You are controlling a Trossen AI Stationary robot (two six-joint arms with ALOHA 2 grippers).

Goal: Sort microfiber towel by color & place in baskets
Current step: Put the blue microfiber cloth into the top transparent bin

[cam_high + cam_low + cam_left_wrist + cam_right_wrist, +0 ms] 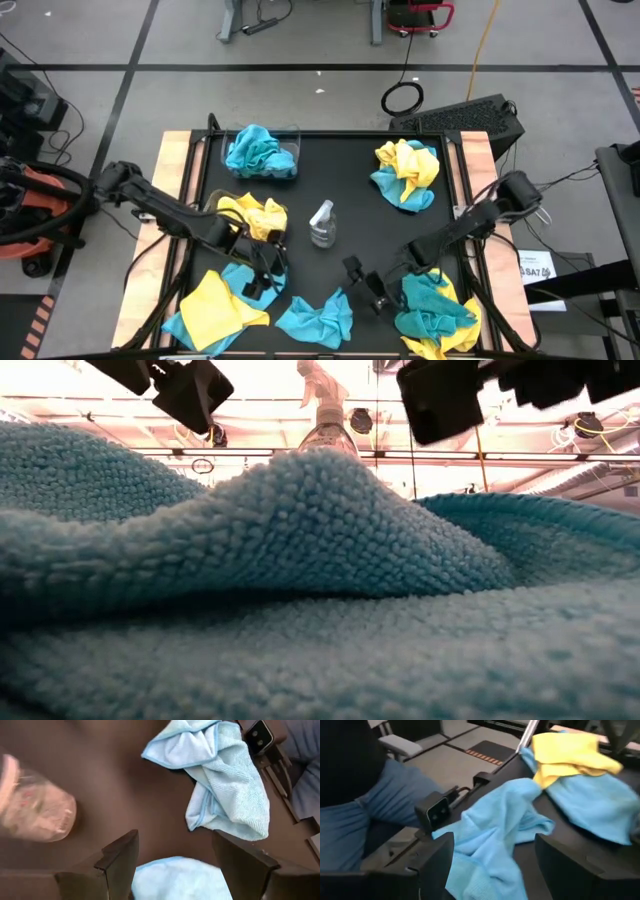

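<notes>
Sitting crumpled at the front middle of the black surface (340,180) is a teal towel (318,320), with more yellow and teal towels heaped at the front left (212,310), front right (438,312) and back right (407,172). One clear basket (262,152) at the back left holds teal cloth, and another (252,218) under the left arm holds yellow. Both grippers hover low beside that middle towel, left gripper (262,282) and right gripper (366,290), jaws spread wide and holding nothing, spray bottle (322,224) between and behind them.
</notes>
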